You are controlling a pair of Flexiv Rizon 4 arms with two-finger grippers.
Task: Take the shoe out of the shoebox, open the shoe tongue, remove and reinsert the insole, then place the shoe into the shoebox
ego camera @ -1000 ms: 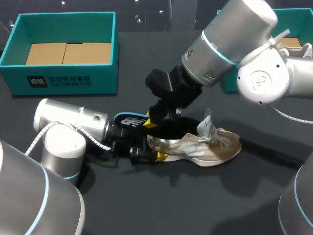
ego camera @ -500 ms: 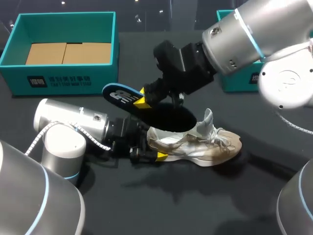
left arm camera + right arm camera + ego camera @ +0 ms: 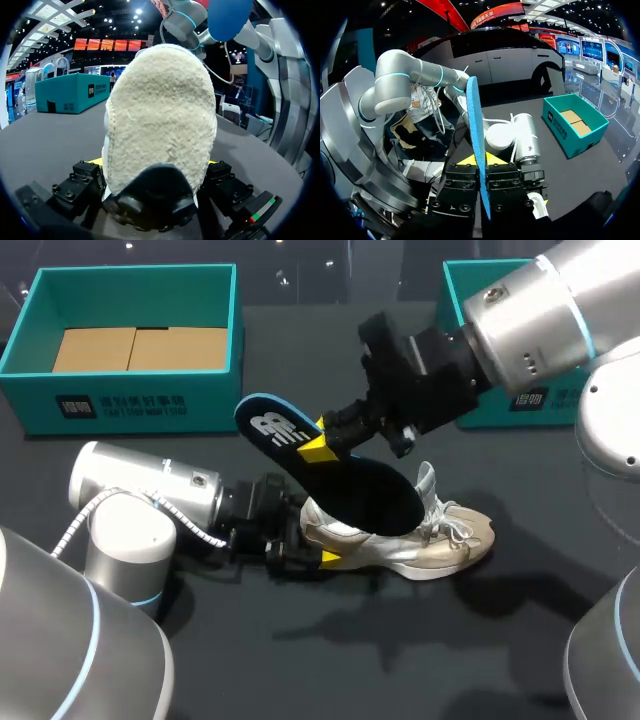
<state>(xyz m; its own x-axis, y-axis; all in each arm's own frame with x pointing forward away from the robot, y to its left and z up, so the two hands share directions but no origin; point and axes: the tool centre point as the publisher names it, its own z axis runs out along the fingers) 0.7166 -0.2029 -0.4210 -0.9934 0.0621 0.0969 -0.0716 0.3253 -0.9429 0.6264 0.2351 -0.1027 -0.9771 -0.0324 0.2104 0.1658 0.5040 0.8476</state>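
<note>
Your right gripper (image 3: 318, 445) has risen rightward, clamped on the black-and-blue foam insole (image 3: 350, 485), toe end over the beige mesh sneaker (image 3: 435, 540) | left gripper (image 3: 315, 545) pinches its heel | sneaker on dark matte table (image 3: 300, 660), bare tabletop toward the teal cardboard shoebox (image 3: 135, 400).

The shoe (image 3: 440, 540) lies on the table (image 3: 300, 660) near its middle, heel toward my left arm, toe toward the right. My left gripper (image 3: 310, 540) sits at the heel, a finger on either side, both touching. The insole (image 3: 340, 480) is tilted above the shoe, its lower end over the collar, and is pinched in my right gripper (image 3: 320, 445). Behind stand two boxes: the left shoebox (image 3: 130, 395) at far left, the right shoebox (image 3: 452, 285) at far right.
</note>
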